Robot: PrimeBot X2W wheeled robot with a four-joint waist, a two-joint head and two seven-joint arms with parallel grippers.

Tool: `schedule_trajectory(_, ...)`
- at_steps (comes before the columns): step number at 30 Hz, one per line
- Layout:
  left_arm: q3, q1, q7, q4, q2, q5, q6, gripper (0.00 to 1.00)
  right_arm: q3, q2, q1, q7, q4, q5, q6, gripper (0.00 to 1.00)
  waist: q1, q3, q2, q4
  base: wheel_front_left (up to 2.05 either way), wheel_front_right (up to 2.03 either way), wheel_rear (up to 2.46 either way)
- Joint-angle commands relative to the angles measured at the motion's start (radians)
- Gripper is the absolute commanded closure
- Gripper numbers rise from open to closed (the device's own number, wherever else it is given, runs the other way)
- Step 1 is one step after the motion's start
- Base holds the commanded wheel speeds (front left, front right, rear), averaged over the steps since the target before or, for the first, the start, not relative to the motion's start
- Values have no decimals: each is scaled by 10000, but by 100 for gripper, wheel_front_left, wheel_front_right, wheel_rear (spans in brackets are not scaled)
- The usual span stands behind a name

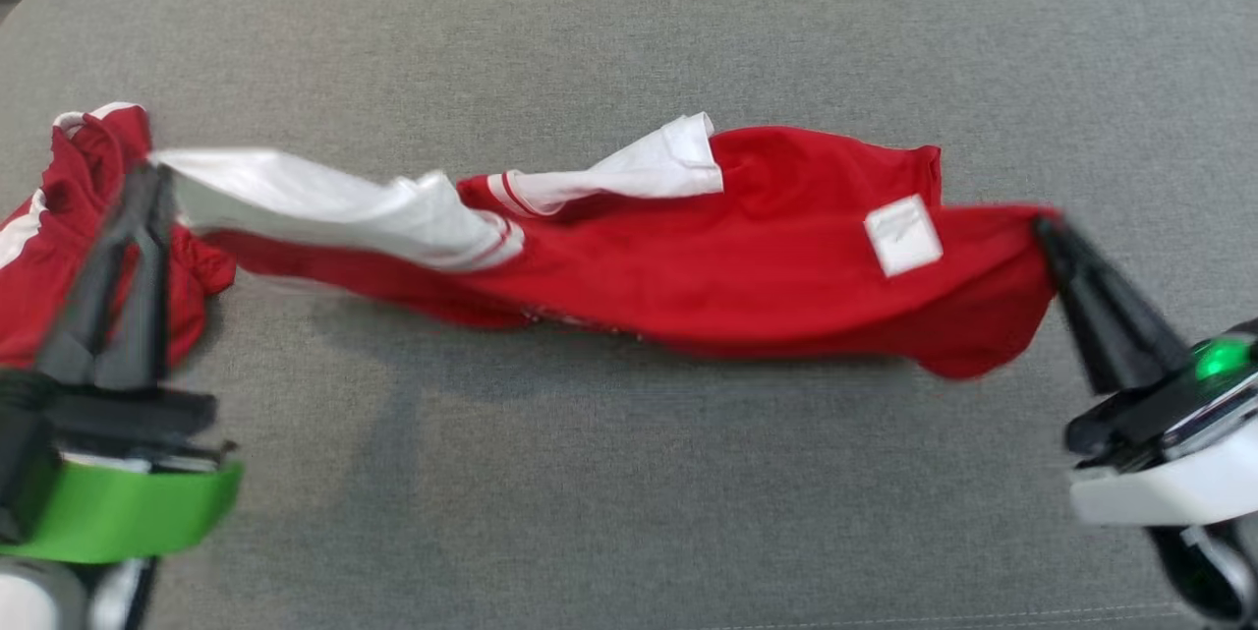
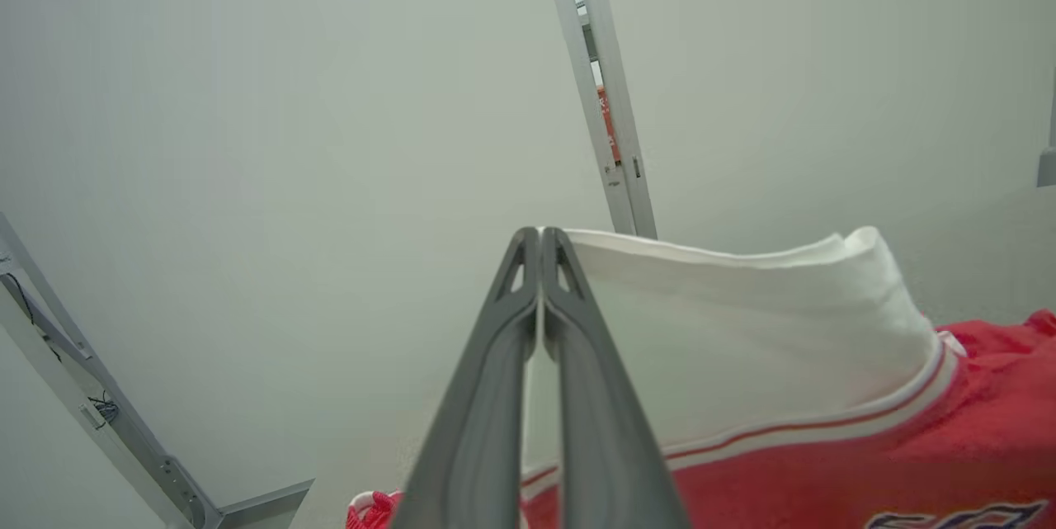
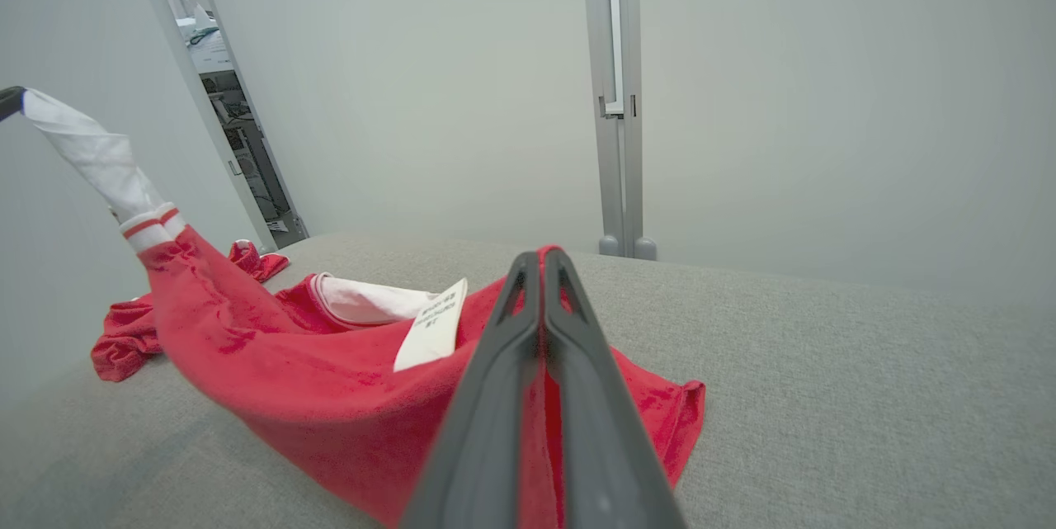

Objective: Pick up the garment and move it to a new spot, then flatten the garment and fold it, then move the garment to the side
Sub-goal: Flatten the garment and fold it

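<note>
One garment point(image 1: 747, 257) stretched lengthwise left-right.

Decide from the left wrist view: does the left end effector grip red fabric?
No, the left end effector pinches the white part of the garment.

We see a crumpled red and white cloth point(image 1: 59, 207) at the left edge of the grey fabric bench point(image 1: 629, 473), and a pale wall point(image 3: 412, 83) behind.

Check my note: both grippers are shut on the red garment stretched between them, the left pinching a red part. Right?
Not quite: the left gripper pinches a white part of the garment, as the left wrist view shows. The rest holds: the right gripper is also shut on it, stretched between them.
</note>
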Motion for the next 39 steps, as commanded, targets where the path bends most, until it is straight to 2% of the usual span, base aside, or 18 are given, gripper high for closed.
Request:
schedule_trajectory(1,254,-376,117,-118,300,-218,-145,100,-277,-195,-190,1,-234,316,-10,100,0,-8,-1,-46,0,0,0)
schedule_trajectory(6,898,-1593,818,-615,987,-1016,-678,100,-1400,-1046,-716,130,-897,1450,-10,100,0,152,-1,-147,0,0,0)
schedule_trajectory(11,930,-3335,1614,-594,1579,-1657,-1327,100,-2224,-1828,-1987,927,-945,2071,-10,100,0,593,-1,-277,0,0,0)
schedule_trajectory(14,623,-4929,2279,-53,1887,-2086,-1777,100,-2221,-2213,-3517,1584,-544,2264,-12,100,0,1031,-1,-383,0,0,0)
schedule_trajectory(19,-553,-8308,2846,1501,2121,-1802,-2231,100,-1589,-2097,-6850,2356,1004,2051,-12,100,0,1864,-1,-488,0,0,0)
schedule_trajectory(23,-1664,-11549,2603,3810,1666,-1314,-2361,100,-542,-1433,-10079,2496,2997,880,-10,100,0,2705,-1,-596,0,0,0)
schedule_trajectory(26,-2300,-13515,1713,5517,1259,-603,-2371,100,51,-794,-12062,2095,4500,-223,-12,100,0,3211,-1,-709,0,0,0)
schedule_trajectory(31,-2915,-16439,-506,8102,508,734,-2251,100,260,242,-14837,612,6973,-1987,-12,100,0,3931,-1,-929,0,0,0)
schedule_trajectory(35,-3020,-17647,-1649,9038,-22,1260,-1907,100,239,467,-15824,60,7763,-2959,-12,100,0,4480,-1,-813,0,0,0)
schedule_trajectory(37,-2985,-17709,-1783,9075,-214,1204,-1875,100,256,450,-15809,-5,7777,-3150,-12,100,0,4690,-1,-670,0,0,0)
schedule_trajectory(39,-2820,-17280,-1797,8524,-292,1017,-1935,100,229,360,-15458,-5,7392,-3198,-12,100,0,4870,-1,-519,0,0,0)
